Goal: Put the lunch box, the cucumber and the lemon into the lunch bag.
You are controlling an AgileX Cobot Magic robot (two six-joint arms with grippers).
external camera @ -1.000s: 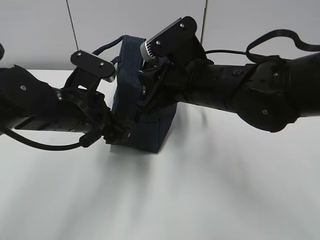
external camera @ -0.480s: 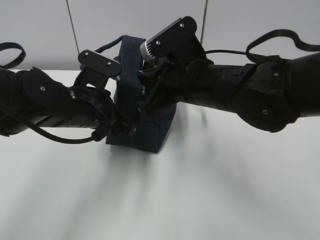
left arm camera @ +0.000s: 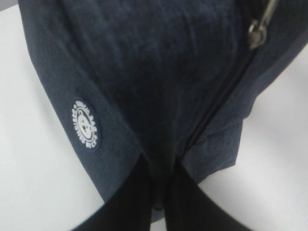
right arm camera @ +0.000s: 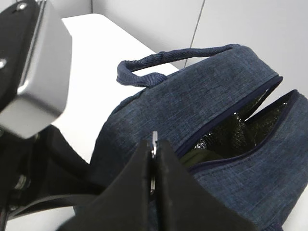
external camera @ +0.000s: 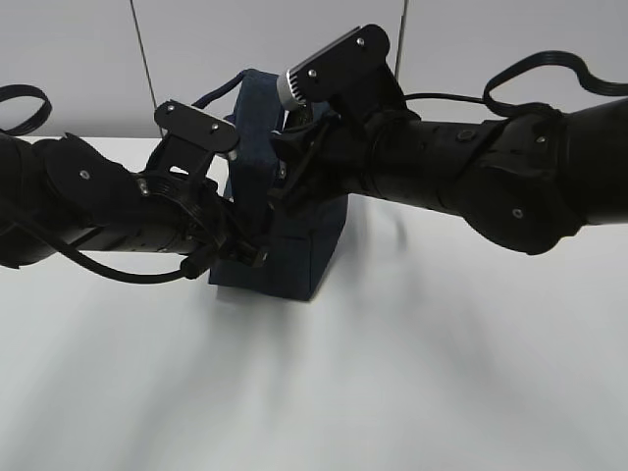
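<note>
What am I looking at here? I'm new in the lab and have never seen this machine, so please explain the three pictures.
These are two black robot arms working on a white table. One picture is taken from a camera facing the table; the other two come from small cameras on each arm's wrist. The dark navy lunch bag stands between the arms. The left tool is shut, pinching the bag's fabric at a lower corner near the round white logo. The right tool is shut on the silver zipper pull. The right wrist view shows the zipper partly open, with shiny lining and something green inside; what it is cannot be made out. No lunch box, cucumber or lemon shows on the table.
</note>
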